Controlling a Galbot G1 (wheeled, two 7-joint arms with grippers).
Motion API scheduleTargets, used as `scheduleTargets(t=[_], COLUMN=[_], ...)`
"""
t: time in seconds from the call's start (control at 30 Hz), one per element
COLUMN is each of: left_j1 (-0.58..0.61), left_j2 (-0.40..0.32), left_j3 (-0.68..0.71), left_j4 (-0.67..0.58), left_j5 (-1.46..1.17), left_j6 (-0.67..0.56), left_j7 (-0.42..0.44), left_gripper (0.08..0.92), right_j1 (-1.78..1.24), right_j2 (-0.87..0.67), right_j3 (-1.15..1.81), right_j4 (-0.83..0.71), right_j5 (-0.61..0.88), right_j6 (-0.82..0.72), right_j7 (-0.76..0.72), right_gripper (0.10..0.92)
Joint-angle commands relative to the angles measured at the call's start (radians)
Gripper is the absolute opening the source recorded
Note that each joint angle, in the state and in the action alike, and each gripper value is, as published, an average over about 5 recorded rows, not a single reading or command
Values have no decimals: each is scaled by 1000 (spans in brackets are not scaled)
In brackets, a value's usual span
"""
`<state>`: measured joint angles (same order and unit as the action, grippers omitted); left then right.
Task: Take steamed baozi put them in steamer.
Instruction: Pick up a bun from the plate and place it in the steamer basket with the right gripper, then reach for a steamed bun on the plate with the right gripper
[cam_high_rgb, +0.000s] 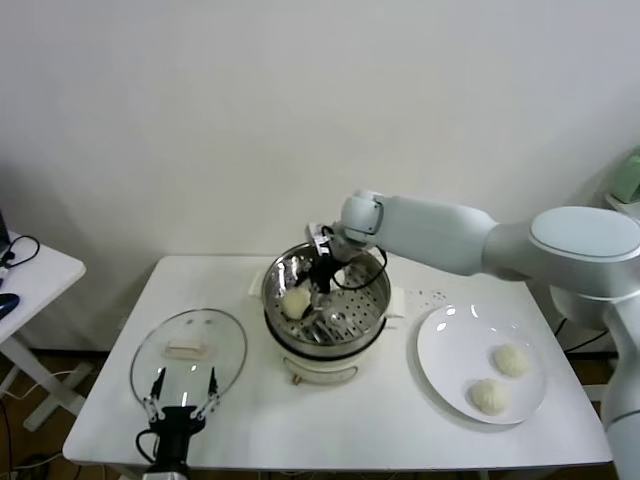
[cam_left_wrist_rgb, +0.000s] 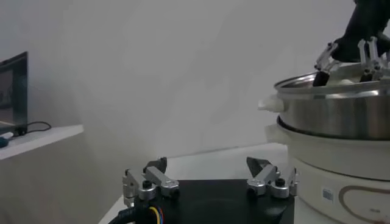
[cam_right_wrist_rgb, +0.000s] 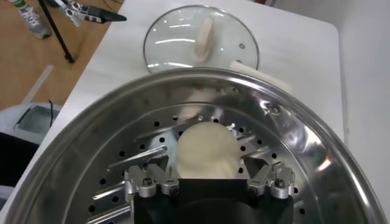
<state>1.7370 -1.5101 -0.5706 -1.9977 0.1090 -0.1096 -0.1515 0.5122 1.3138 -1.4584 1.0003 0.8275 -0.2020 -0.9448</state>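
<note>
Buns going into the steamer, right gripper down inside the basket.

Left gripper (cam_high_rgb: 180, 392) sits parked at the near table edge with its fingers spread wide and empty, just in front of the glass lid (cam_high_rgb: 189, 346); the left wrist view shows the steamer (cam_left_wrist_rgb: 332, 106) from the side on its white base, which the head view shows from above. Right gripper (cam_right_wrist_rgb: 208, 178) hangs inside the steamer (cam_high_rgb: 327, 293), and its own wrist view shows a bun (cam_right_wrist_rgb: 205, 150) lying on the perforated floor between its parted fingers; whether they touch it, I cannot tell. The bun is smooth, off-white and dome-shaped. From the head view the same bun (cam_high_rgb: 295, 301) rests in the steamer, to the robot's left of the gripper, and two buns (cam_high_rgb: 511, 360) (cam_high_rgb: 489, 396) lie on the white plate (cam_high_rgb: 450, 345) to the right.
</note>
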Motion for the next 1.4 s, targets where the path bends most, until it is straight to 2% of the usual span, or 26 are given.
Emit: scheduleTargets(t=[0.03,0.37,0.73,1.03,1.2,1.4], left_j1=[0,-18,-26,-7,-1,-1], left_j2=[1,13,25,21,16,9], left_j3=[1,3,10,9,5,3], left_j4=[2,0,-13,-15,-12,-6], left_j5=[-1,-1,-20,-25,-25,-25], left_j6=[1,7,1,-2,-3,-1], left_j7=[-2,1,7,5,4,4], left_gripper=[823,823,823,823,823,823], right_j1=[81,339,365,48,-223,-459], right_j2=[-53,-377,-754,-951,-992,-1001], right_j3=[-1,-94,-148,34,237,422], right_j4=[56,310,490,518,503,480], right_j5=[2,-7,-269,-503,-618,-680], right_j6=[2,29,80,113,127,137], right_j7=[-26,-113,-181,-184,-179,-176], right_gripper=[823,823,823,823,823,823])
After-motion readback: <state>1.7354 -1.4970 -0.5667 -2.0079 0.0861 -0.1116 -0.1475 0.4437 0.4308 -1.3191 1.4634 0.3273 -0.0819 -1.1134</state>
